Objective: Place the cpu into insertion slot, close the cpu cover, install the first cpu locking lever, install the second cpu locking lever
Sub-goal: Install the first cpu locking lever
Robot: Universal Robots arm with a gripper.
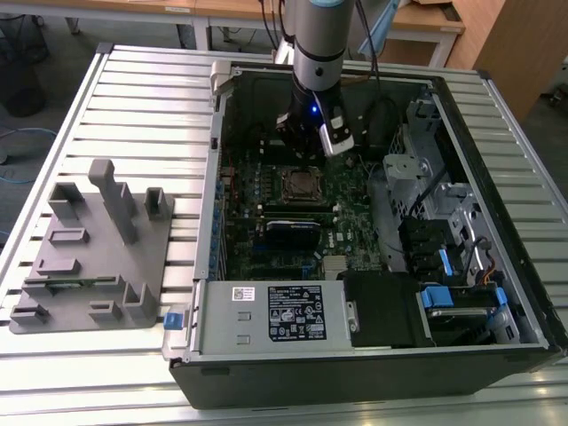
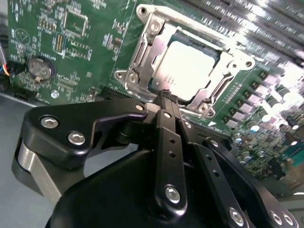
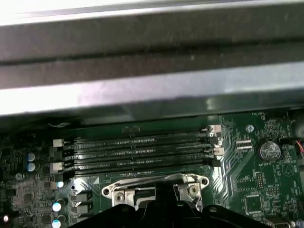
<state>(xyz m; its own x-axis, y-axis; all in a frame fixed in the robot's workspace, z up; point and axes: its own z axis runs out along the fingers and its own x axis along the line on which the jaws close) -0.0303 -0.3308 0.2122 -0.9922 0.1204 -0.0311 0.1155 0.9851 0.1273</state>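
Observation:
In the second wrist view the cpu [image 2: 190, 64] lies flat in the insertion slot, its dull silver face showing through the window of the cpu cover [image 2: 142, 52], which is folded down over it. My gripper [image 2: 166, 96] hovers at the cover's edge, its black fingers [image 2: 164, 137] shut together with nothing between them. The exterior view has the gripper [image 1: 300, 146] inside the open computer case, just above the insertion slot [image 1: 302, 184]. In the first wrist view the cover's screwed corner [image 3: 118, 192] sits right by the gripper body. A thin metal rod [image 2: 199, 32] runs along the socket's far side.
Memory slots [image 3: 137, 152] and the case wall [image 3: 142, 90] lie beyond the socket. A coin battery [image 2: 39, 68] sits on the green board. A black card [image 1: 291, 232], the power supply [image 1: 266, 312] and drive cages [image 1: 426, 231] crowd the case. A grey fixture [image 1: 93, 257] stands on the table.

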